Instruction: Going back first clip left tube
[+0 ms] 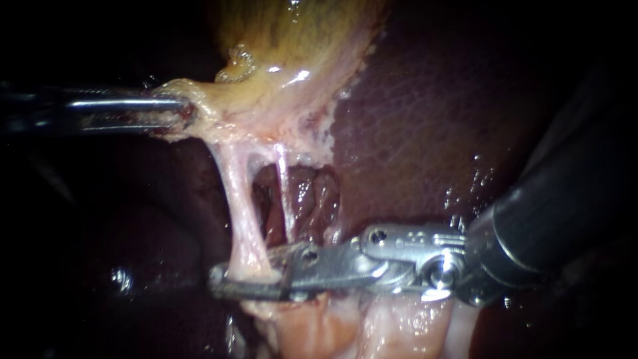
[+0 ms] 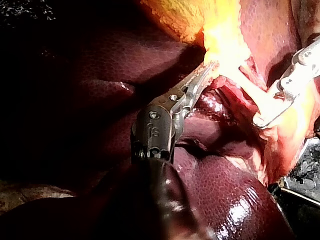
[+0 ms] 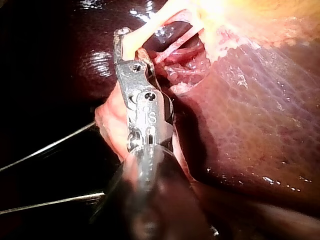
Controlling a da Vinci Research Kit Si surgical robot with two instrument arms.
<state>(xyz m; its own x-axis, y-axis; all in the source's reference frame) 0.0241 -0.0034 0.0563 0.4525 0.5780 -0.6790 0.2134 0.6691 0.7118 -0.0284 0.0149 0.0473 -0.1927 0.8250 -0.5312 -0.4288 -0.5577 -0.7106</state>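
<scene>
Looking through the endoscope, I saw my left instrument (image 1: pixel 183 113) with its jaws closed on the pale lower edge of the gallbladder (image 1: pixel 292 40), both jaws pressing the tissue from two sides. Below this edge the left tube (image 1: pixel 239 206) ran down as a taut pink band, and a thinner strand (image 1: pixel 284 193) stood just beside it, with a dark window between them. My right instrument (image 1: pixel 249 272) lay across the foot of the left tube. Its jaws stood narrowly apart with the tube between them, and I could not see a firm grip. The liver (image 1: pixel 425 119) filled the space behind. In the right wrist view the same jaws (image 3: pixel 132 45) stood on either side of the tube (image 3: pixel 150 25). In the left wrist view my left instrument (image 2: pixel 202 75) met the bright tissue.
</scene>
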